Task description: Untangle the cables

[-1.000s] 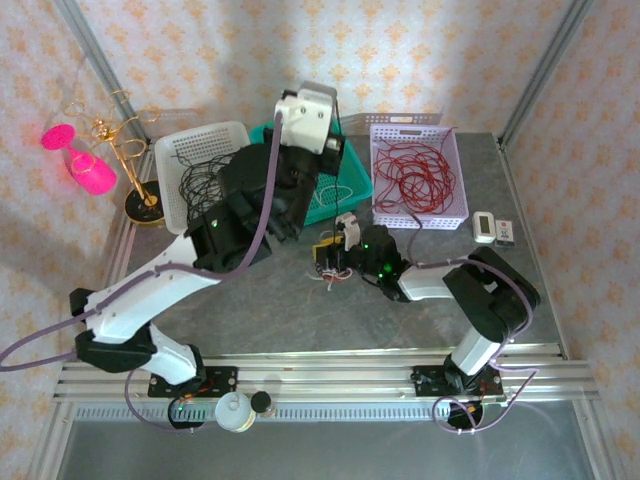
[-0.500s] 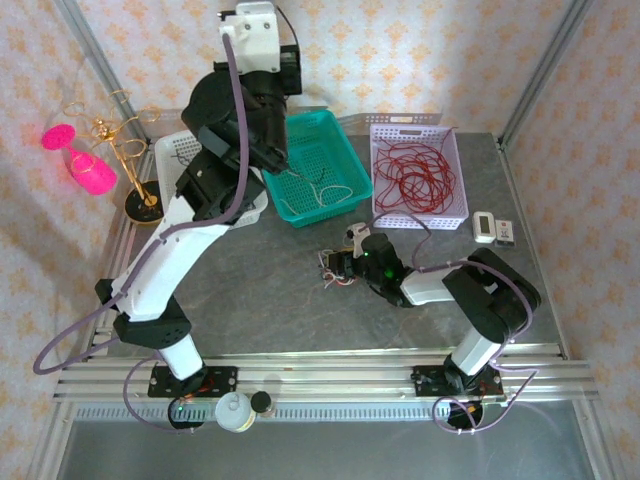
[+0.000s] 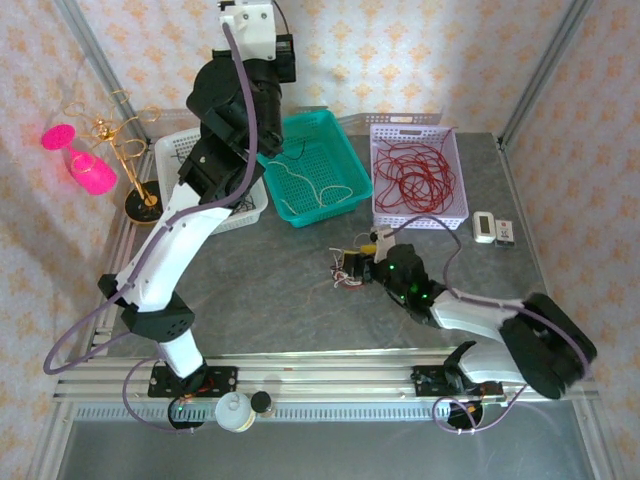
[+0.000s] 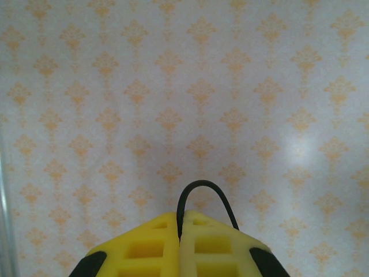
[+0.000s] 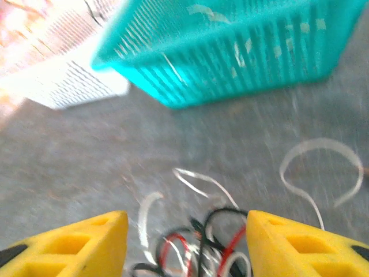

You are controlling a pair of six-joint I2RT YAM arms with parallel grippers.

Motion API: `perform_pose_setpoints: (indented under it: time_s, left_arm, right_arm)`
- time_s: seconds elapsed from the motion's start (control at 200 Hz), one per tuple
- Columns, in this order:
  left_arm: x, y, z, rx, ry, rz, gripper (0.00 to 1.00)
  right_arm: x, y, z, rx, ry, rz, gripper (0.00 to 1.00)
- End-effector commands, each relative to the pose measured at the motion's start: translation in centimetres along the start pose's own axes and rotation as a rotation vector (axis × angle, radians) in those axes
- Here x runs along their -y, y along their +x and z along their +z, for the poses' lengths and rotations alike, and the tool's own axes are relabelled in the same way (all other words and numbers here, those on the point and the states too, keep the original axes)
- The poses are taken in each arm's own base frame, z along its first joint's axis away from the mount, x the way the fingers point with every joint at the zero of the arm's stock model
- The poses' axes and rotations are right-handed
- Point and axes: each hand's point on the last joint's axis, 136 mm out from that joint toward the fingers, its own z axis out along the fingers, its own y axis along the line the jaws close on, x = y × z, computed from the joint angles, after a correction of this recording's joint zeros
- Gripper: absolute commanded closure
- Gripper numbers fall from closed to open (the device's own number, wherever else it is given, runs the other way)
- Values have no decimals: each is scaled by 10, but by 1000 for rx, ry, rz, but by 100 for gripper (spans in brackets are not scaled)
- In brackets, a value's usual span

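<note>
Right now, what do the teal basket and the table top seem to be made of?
Teal basket: probably moulded plastic, judging by its uniform colour and gridded, slotted walls; slight sheen. Table top: mottled grey, matte, stone-like look; could be laminate or stone, the pictures leave it open.

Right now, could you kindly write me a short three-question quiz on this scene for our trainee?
1. True or false: the left pincer is shut on a thin black cable.
2. Which holds the loose red cables? A) teal plastic basket B) lilac plastic basket C) white plastic basket
3. Fill in: the right pincer, at the knotted clump of red, white and black cables, stands ____.
Key: 1 true; 2 B; 3 open.
</note>
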Motion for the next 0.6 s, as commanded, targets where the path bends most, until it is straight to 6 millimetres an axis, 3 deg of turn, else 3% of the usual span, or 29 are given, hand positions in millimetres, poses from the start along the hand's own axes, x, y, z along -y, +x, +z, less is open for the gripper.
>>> perform_pose_setpoints:
  time_s: [0.0,0.24,0.395,0.596]
  left_arm:
    - [8,5,-5,-12,75,-26,100]
    - [24,30,-15,-96,196,-19,100]
    - [1,30,-15,-99,84,43,100]
    - [-35,14,-15,-63,-100,154,100]
  right_arm:
    - [-25,-66,-14,123,-30,-94,39]
    - [-96,-155,-26,187,-323,-205,38]
    - [-99,-161,-8,139,-360,-176,39]
    - [-80,-131,-1,99,-316,-108,41]
